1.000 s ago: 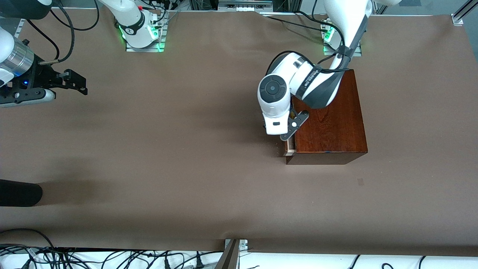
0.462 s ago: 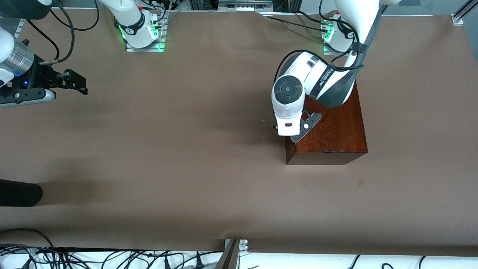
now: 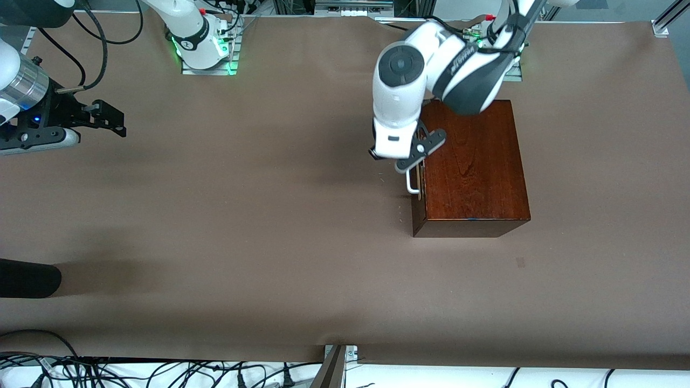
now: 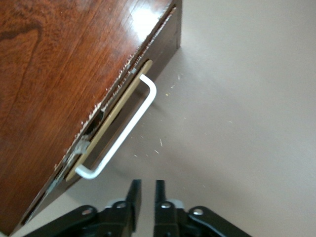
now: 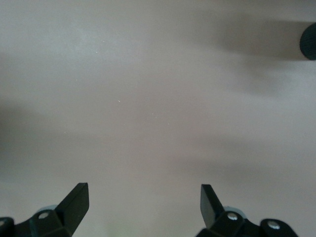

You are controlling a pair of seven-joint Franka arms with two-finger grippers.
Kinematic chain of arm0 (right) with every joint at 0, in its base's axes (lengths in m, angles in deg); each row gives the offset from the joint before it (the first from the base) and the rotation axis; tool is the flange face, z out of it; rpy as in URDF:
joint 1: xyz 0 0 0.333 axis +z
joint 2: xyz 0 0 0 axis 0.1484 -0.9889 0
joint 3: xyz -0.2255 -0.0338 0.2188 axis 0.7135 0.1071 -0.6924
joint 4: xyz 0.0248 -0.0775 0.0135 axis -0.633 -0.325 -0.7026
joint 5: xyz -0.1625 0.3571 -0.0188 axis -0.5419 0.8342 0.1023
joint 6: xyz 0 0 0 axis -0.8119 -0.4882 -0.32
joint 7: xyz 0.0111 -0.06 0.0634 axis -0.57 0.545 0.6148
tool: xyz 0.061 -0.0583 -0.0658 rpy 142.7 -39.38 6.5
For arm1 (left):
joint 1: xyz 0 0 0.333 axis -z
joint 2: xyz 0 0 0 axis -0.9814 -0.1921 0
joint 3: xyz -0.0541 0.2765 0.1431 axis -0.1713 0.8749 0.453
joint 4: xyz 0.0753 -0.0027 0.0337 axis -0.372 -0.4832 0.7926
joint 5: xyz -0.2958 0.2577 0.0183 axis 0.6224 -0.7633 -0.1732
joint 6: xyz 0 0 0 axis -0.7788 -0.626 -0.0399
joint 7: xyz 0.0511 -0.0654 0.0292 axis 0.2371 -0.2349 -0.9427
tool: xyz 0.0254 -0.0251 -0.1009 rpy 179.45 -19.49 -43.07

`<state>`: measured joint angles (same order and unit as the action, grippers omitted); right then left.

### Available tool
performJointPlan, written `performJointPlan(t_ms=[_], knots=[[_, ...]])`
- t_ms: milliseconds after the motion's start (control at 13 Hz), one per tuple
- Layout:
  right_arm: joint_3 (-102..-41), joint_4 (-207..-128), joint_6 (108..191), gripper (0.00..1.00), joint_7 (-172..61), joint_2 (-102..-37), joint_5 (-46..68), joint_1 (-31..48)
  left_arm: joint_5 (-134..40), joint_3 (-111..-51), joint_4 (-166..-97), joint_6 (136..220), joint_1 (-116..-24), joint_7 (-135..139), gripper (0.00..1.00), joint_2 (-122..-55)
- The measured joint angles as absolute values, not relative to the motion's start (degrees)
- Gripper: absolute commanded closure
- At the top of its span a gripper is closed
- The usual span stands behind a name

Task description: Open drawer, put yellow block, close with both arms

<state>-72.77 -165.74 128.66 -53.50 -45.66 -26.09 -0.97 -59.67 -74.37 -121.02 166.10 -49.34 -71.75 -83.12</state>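
The mahogany box (image 3: 474, 167) stands at the left arm's end of the table. Its drawer (image 4: 111, 116) is pushed in, with only a thin pale strip showing along the front. The white bar handle (image 3: 412, 183) (image 4: 123, 131) is free. My left gripper (image 4: 146, 185) hangs over the bare table just in front of the drawer, beside the handle and apart from it. Its jaws stand a narrow gap apart with nothing between them. My right gripper (image 3: 123, 123) (image 5: 144, 190) waits wide open and empty over the right arm's end of the table. The yellow block is hidden.
A black rounded object (image 3: 27, 277) (image 5: 308, 42) pokes in over the table's edge at the right arm's end, nearer the front camera. Cables (image 3: 161, 372) lie below the table's front edge. Brown tabletop (image 3: 259, 215) stretches between the two arms.
The left hand pushed the slightly open drawer shut, then lifted off toward the bases, uncovering the handle. Its jaws parted a little. The right arm has not moved.
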Motion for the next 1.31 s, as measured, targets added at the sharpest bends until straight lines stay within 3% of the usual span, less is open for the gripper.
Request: performJointPlan(t_ms=[231,769,1308], knots=[[-72.26,-165.71,128.65,0.0,-49.33,-45.66,-24.91,-0.97,-58.56,-75.43,-120.98,164.12,-54.21,-65.92,0.0,-78.45],[-72.07,-165.65,128.65,0.0,-49.04,-45.64,-24.56,-0.97,-55.19,-75.29,-121.45,149.2,-71.3,-31.37,0.0,-65.03],[-72.07,-165.63,128.65,0.0,-49.04,-45.64,-24.52,-0.97,-55.19,-67.46,-124.53,148.38,-76.17,-2.37,0.0,-60.38]])
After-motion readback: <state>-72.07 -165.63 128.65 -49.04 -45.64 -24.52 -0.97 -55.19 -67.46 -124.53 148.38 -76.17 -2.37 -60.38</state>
